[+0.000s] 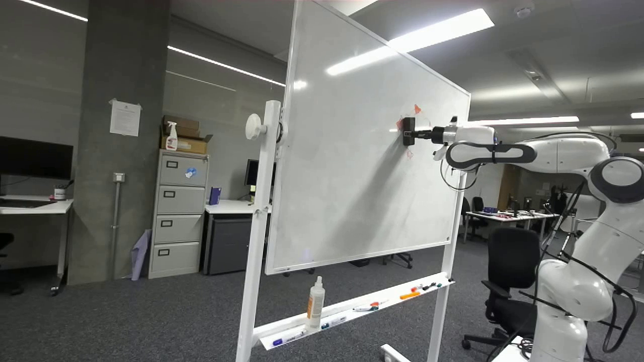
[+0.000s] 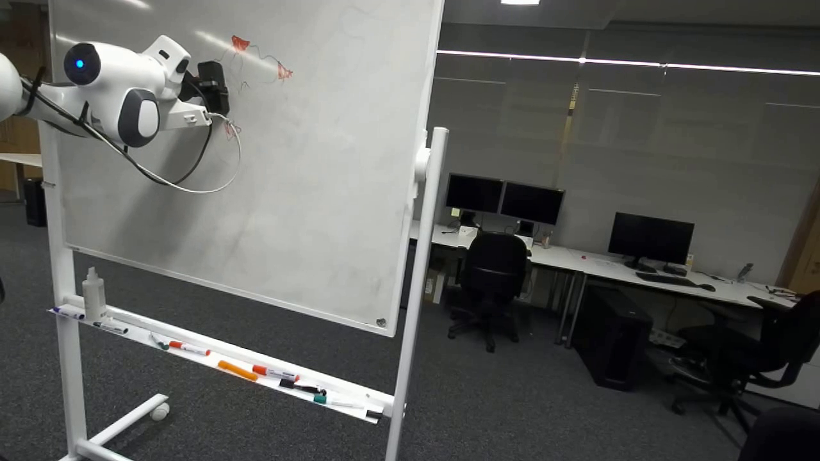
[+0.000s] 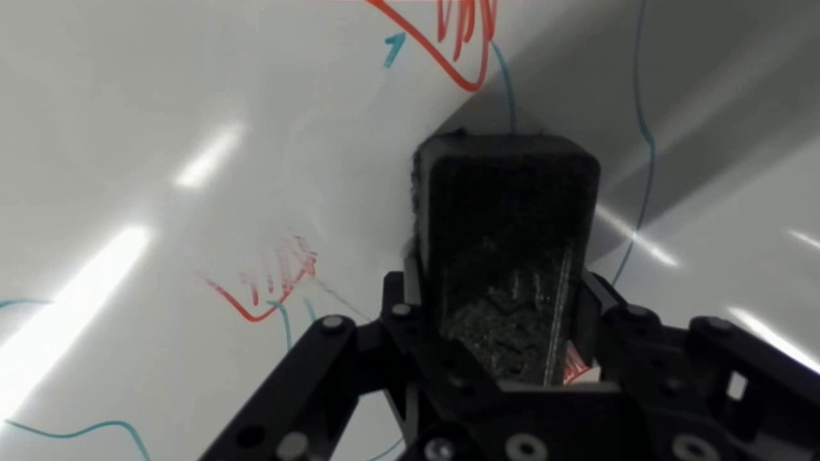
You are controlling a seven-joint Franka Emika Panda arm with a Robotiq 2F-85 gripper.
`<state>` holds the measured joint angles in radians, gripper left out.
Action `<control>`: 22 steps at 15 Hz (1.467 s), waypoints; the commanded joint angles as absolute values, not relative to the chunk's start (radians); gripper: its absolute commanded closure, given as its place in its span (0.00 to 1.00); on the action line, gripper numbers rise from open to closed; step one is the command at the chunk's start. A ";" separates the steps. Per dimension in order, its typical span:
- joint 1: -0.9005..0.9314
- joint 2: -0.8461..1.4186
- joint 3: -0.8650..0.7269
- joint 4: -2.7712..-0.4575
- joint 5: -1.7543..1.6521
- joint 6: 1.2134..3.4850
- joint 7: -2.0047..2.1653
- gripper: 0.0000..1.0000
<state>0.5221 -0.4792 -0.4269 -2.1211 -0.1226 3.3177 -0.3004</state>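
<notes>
At the whiteboard (image 2: 307, 186), the hand (image 3: 503, 298) grips a black eraser (image 3: 509, 211), wiping seemingly unfinished: wrist view shows bold red marks (image 3: 459, 35) at twelve o'clock, patchy strokes (image 3: 296, 280) at nine.

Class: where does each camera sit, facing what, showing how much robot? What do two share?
Exterior view: faces the whiteboard slantwise, nearer its left end; most of the arm shows.
Exterior view: same face, nearer its right end, desks beyond; only the arm's front shows.
Wrist view: on the arm, facing the whiteboard past the gripper holding a black eraser.
Both exterior views share whiteboard, arm and marker tray.
</notes>
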 commanded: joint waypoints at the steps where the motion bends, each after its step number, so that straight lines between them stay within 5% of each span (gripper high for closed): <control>1: 0.500 -0.411 -0.420 -2.018 -0.114 3.293 -0.294 0.69; 22: 0.495 -0.338 -0.630 -1.843 -0.090 3.265 -0.279 0.69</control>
<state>0.4954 -0.4088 -0.6181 -1.9131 -0.1128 3.2970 -0.2990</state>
